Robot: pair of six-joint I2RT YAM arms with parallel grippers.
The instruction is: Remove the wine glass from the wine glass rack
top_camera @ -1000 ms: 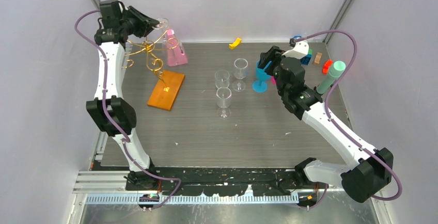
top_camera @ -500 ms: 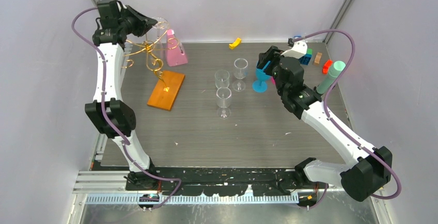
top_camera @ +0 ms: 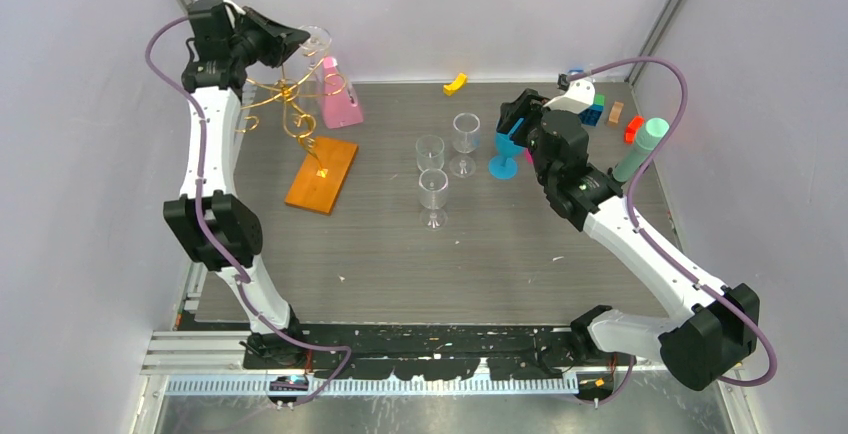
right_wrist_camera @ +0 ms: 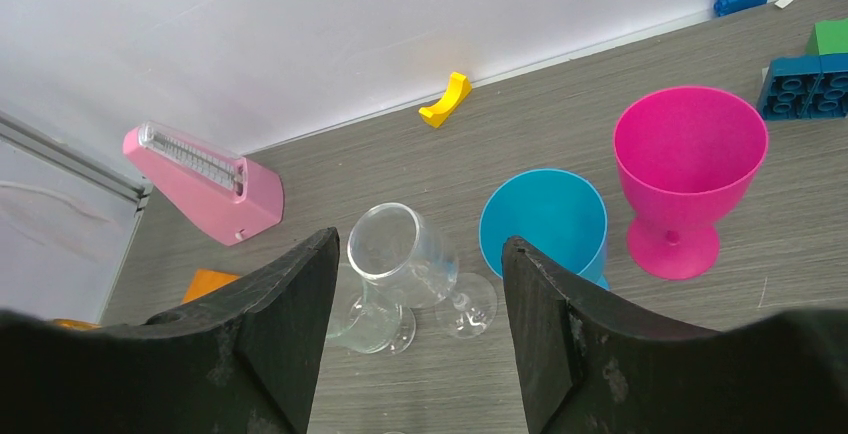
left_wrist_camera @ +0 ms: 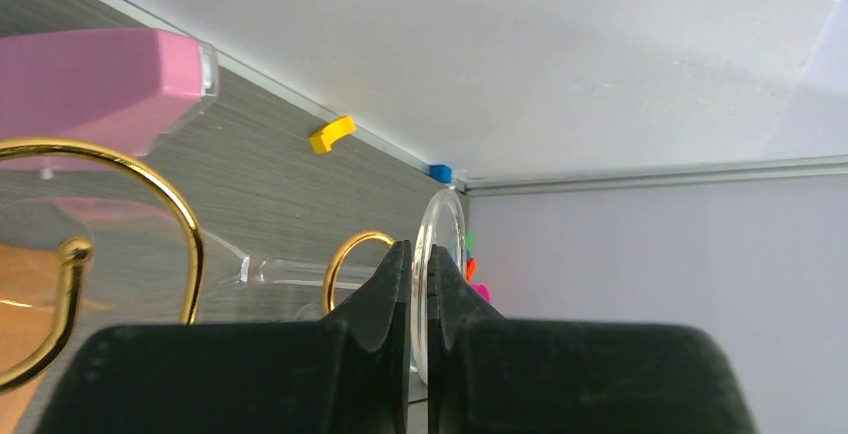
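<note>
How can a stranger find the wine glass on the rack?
Find the gold wire rack at the table's far left. The wine glass hangs upside down among its top loops, foot pinched by the left gripper; the other clear glasses stand upright mid-table.

grey table [top_camera: 400, 244] with rack [top_camera: 321, 176], clear glasses [top_camera: 432, 186]

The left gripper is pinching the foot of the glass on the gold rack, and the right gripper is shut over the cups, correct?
No: the right gripper is open, jaws spread wide over the cups, as the right wrist view shows. The left gripper does pinch the foot of the wine glass on the gold rack.
</note>
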